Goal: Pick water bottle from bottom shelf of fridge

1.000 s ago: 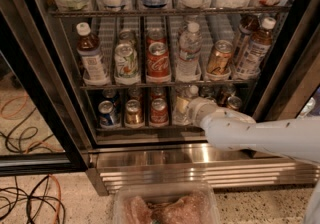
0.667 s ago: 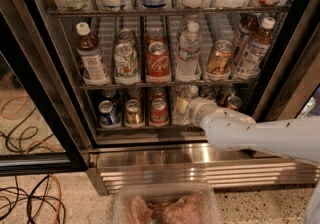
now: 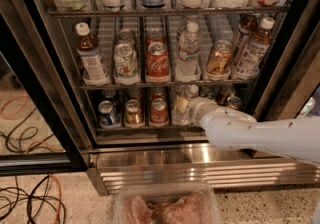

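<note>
My arm (image 3: 260, 135) enters from lower right. Hand (image 3: 191, 110) is at frame centre, inside the fridge (image 3: 150, 160), over the bottom shelf (image 3: 130, 129) rail. Grip state: can't tell. Water bottle (image 3: 180, 102) stands upright just left of the hand, slightly deeper; contact unclear.

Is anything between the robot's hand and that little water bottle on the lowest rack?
Nothing visible does. The gripper is right beside the small clear ribbed plastic water bottle at the front of the bottom wire shelf; the red can stands clear on its far side.
</note>
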Tool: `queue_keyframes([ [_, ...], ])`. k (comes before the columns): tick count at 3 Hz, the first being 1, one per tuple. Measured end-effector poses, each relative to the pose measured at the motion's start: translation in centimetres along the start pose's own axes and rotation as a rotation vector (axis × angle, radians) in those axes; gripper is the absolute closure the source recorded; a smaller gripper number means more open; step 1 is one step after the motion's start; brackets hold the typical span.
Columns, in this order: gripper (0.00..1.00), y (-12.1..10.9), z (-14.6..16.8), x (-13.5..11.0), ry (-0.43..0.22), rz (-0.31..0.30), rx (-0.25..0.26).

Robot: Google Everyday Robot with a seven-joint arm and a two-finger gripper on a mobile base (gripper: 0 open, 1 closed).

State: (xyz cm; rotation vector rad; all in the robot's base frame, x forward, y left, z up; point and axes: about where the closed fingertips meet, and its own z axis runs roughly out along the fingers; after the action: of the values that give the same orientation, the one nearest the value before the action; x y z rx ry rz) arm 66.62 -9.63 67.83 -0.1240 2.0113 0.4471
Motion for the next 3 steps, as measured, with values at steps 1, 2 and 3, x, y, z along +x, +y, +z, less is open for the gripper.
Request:
queue_keyframes([
  [1, 1.0, 0.2, -0.8, -0.2, 0.015, 0.013, 0.009],
  [2, 1.0, 0.5, -2.0, -0.3, 0.035, 0.028, 0.021],
  [3, 1.0, 0.5, -2.1, 0.0, 0.04, 0.034, 0.023],
])
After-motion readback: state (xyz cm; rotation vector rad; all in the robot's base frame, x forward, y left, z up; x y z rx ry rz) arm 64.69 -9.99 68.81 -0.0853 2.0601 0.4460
